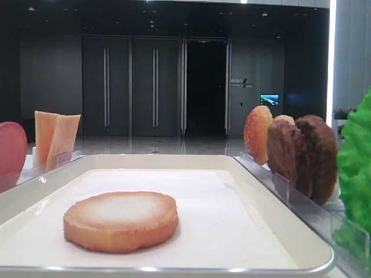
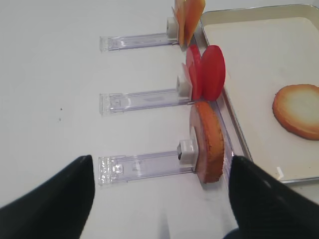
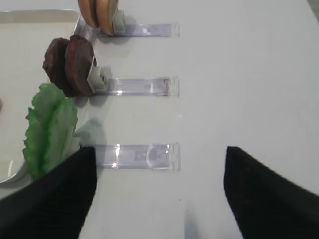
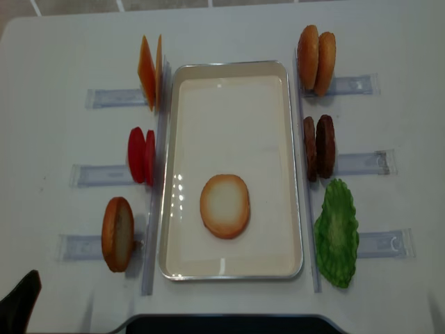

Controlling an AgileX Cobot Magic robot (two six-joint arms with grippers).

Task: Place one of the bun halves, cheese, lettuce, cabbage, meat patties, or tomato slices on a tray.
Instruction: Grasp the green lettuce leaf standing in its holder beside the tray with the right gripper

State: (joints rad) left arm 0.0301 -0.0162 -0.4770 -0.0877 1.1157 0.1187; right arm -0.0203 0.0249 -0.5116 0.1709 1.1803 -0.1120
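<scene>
You have one bun half [image 4: 224,206] lying flat, pale toasted face up, on the paper lining of the tray [image 4: 231,67], nearer the tray's front end and roughly midway between its long sides. Nothing else lies on the tray.

On your left side, clear plastic racks [image 4: 115,97] run along the white surface [image 4: 55,56] beside the tray. They hold the cheese slices [image 4: 149,72] at the far end, the tomato slices [image 4: 141,155] in the middle, and a second bun half [image 4: 117,234] standing on edge at the near end.

On your right side the far rack carries two domed bun halves [image 4: 316,59], the middle one the two meat patties [image 4: 318,147], and the near one the lettuce [image 4: 336,232], which leans against the tray's rim.

Your right claw [image 3: 157,194] hangs over bare surface just beside the lettuce rack, its jaws spread wide and gripping nothing. Your left claw [image 2: 159,204] sits over the near left rack, by the upright bun half, likewise released with both jaws well apart and nothing between them.
</scene>
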